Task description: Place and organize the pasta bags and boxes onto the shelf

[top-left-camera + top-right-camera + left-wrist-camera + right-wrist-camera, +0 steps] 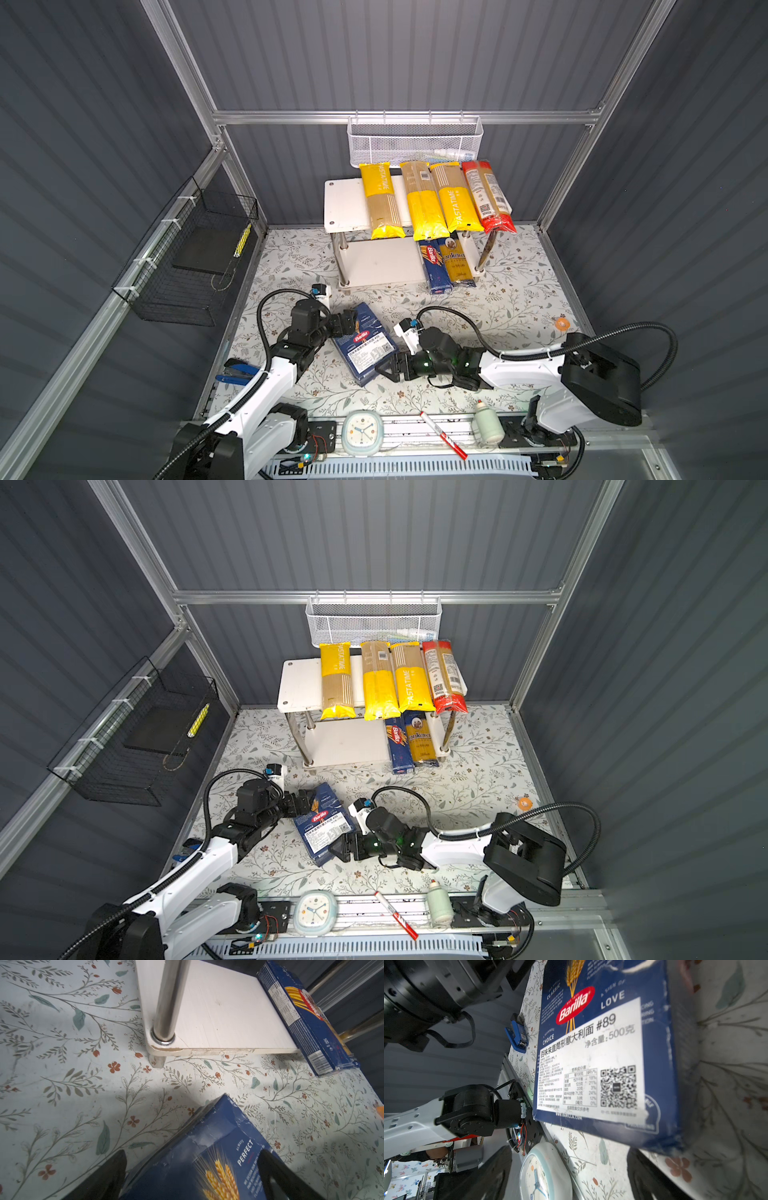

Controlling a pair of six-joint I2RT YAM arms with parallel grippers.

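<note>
Straddling one corner of the wide, flat, dark blue Barilla cardboard box point(368, 347) with its jaws, the left gripper point(348, 323) reaches in from the left. The right gripper point(385, 369) holds its jaws spread just beside the box's opposite edge. The box lies on the floral-patterned tabletop point(498, 311), in front of the white two-tier shelf point(345, 203).

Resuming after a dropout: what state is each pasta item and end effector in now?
Wide Barilla box: on the table, not shelved.
Narrow Barilla box: lying on lower board, overhanging front.
Ankara bag: lower board, beside narrow box.
Three yellow bags: lying across top board.
Red bag: top board, rightmost.
Left end effector: straddling wide box's corner; grip unclear.
Right end effector: open, beside wide box.
</note>
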